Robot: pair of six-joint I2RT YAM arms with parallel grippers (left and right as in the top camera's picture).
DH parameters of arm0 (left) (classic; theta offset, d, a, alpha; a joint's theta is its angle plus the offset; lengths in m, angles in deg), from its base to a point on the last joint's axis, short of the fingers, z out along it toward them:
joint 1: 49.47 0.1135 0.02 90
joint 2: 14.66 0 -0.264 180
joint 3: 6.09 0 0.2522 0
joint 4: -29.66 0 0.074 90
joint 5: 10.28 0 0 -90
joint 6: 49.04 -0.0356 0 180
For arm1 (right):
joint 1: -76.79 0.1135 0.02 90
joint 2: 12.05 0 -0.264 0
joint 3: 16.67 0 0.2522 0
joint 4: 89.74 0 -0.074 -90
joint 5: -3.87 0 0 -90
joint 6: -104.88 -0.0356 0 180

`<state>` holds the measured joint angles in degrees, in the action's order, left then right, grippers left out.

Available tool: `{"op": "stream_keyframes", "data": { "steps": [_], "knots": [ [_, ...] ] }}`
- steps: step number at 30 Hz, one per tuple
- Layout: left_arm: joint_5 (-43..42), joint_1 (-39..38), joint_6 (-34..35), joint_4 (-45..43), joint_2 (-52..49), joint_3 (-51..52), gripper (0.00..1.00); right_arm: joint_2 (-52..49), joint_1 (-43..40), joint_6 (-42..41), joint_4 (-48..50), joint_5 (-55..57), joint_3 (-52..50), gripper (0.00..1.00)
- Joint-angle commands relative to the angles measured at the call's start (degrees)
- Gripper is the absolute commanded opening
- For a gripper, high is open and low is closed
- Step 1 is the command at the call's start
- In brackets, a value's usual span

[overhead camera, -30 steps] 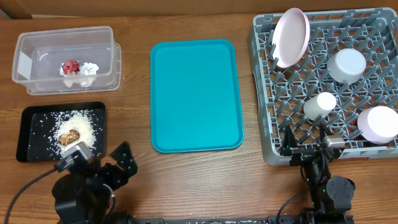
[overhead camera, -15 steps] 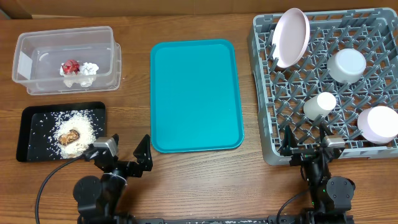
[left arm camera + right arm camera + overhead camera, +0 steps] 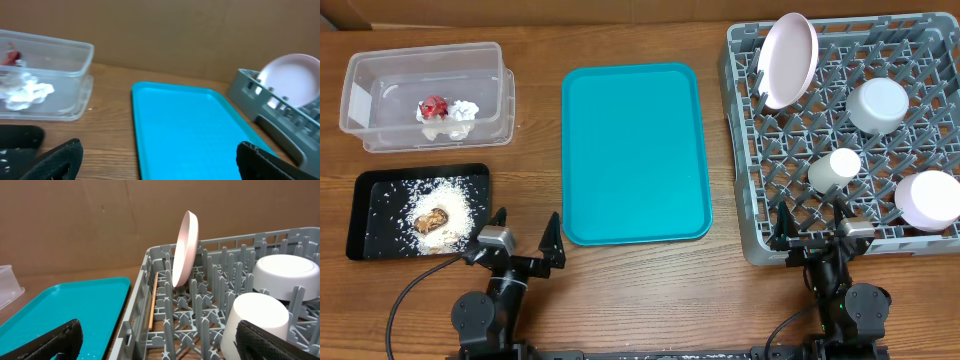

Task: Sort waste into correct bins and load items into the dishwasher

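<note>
We are holding the left gripper (image 3: 527, 245) and right gripper (image 3: 810, 235) wide open, empty. Waste (image 3: 433, 106) is lying in the tub (image 3: 380, 80) and tray (image 3: 370, 235), ahead-left of the left one. Dishes (image 3: 877, 105) are standing in the rack (image 3: 735, 150), ahead of the right. Sorting looks finished, so we are likely only parking next.

A scrunched red wrapper (image 3: 433, 106) and a scrunched white napkin (image 3: 463, 110) are seen side by side in the clear tub (image 3: 380, 60) at the far left. A small brown lump (image 3: 430, 220) is set in a heap of white crumbs (image 3: 455, 195) in the black tray (image 3: 375, 228) just in front of the tub. In the big grey rack (image 3: 800, 130) on the right, a pale pink plate (image 3: 788, 58) is stood on its edge in the far left corner. A white bowl (image 3: 878, 105) is turned upside down beside it. A small white cup (image 3: 834, 170) and a pink bowl (image 3: 928, 200) are set nearer the front. A thin wooden stick (image 3: 151, 302) is laid along the rack's left wall.
</note>
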<state>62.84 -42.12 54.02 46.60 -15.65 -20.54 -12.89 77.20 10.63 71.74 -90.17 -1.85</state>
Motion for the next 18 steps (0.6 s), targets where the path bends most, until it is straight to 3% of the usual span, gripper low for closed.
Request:
{"op": "stream_keyframes", "data": {
  "steps": [1, 6, 11, 18],
  "knots": [
    [7.52, -1.07, -1.53, 0.24, 0.83, 0.42, 1.00, 0.68, -0.15, 0.17, 0.17, 0.55, -0.61, 1.00],
    [14.80, -1.81, -2.49, 1.16, 0.83, 0.42, 1.00, 0.68, -0.15, 0.17, 0.17, 0.55, -0.61, 1.00],
    [14.95, -1.75, -8.00, 1.22, 0.83, 0.42, 1.00, 0.68, -0.15, 0.17, 0.20, 0.57, -0.61, 1.00],
    [14.93, -1.75, -8.81, 1.16, 0.83, 0.42, 1.00, 0.68, -0.15, 0.17, 0.17, 0.55, -0.61, 1.00]
  ]
}}
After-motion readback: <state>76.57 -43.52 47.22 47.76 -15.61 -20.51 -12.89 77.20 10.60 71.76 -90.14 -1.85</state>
